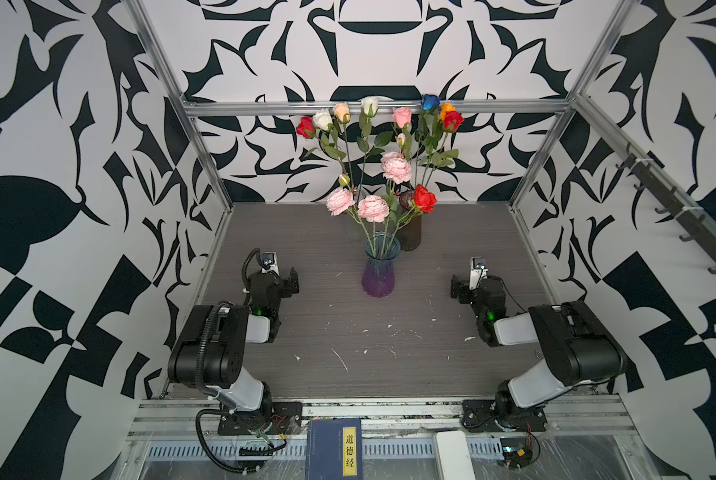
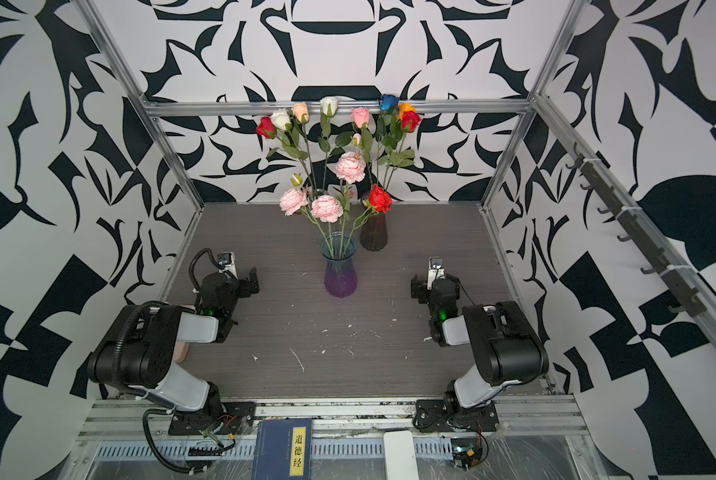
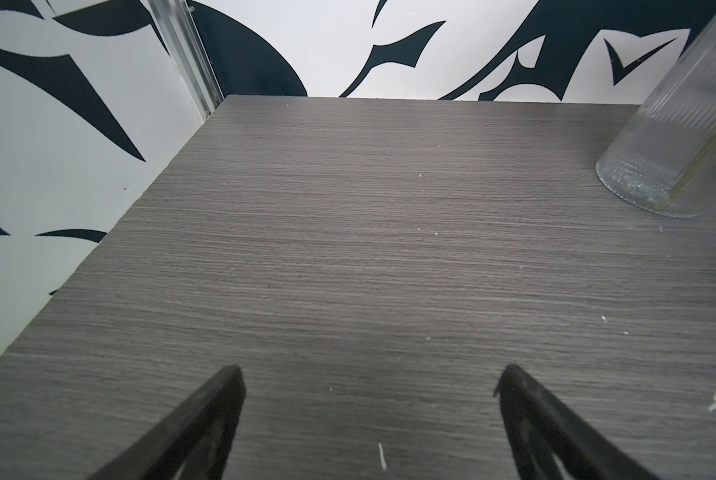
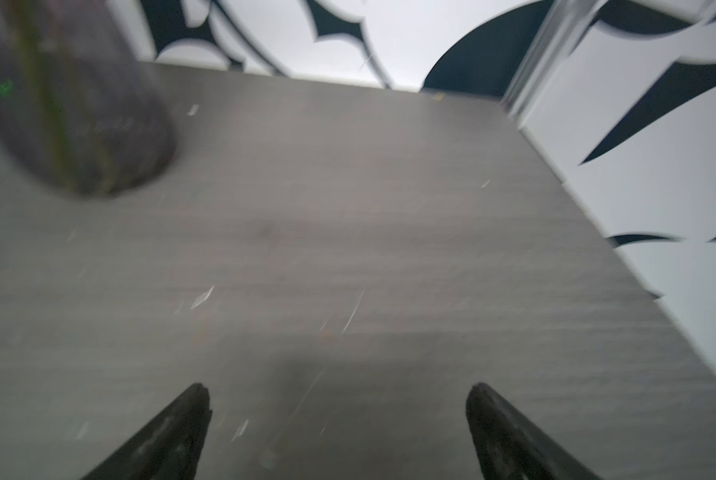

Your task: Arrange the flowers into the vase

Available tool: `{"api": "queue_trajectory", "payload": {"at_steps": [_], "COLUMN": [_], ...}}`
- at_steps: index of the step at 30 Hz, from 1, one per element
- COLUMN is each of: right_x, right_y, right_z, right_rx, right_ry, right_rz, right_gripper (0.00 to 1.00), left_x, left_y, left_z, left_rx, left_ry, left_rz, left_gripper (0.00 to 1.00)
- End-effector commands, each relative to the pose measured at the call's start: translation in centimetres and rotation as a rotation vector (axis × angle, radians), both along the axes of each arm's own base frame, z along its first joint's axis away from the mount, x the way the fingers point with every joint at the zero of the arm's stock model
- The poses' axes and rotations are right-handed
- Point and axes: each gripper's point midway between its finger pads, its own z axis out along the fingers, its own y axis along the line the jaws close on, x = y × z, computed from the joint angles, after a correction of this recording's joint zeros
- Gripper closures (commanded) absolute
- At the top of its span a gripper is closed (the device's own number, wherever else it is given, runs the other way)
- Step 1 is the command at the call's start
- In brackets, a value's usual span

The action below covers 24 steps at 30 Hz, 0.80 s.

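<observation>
Ribbed glass vase [image 3: 680, 124], matt woodgrain table [image 3: 348, 249]

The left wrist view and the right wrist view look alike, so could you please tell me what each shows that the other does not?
Only the left wrist view, which is sharp, shows the clear ribbed vase and the left hand. Only the right wrist view, which is blurred, shows a dark vase with green stems inside, and the right hand. Both show the grey table, the black-and-white wall beyond it, and an open hand holding nothing.
</observation>
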Motion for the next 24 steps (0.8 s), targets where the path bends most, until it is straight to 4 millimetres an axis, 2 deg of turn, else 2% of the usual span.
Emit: {"api": "queue_trajectory", "payload": {"at_steps": [1, 22, 24], "right_x": [0.2, 0.1, 0.1], "right_y": [-1.0, -0.8, -0.8], "right_z": [0.4, 0.5, 0.5], "right_rx": [0.020, 0.027, 0.027], "right_ry": [0.003, -0.008, -0.007], "right_rz": [-0.054, -0.049, -0.049], "right_gripper": [0.00, 0.00, 0.00], "left_x": [-0.1, 0.0, -0.1], "left_y": [0.0, -0.4, -1.3], "left_z": [0.5, 0.4, 0.5], "left_rx": [0.001, 0.004, -0.003], "left_ry": [-0.017, -0.011, -0.020], "left_rz": [0.003, -0.016, -0.070], "left_gripper": [0.01, 0.01, 0.01]}}
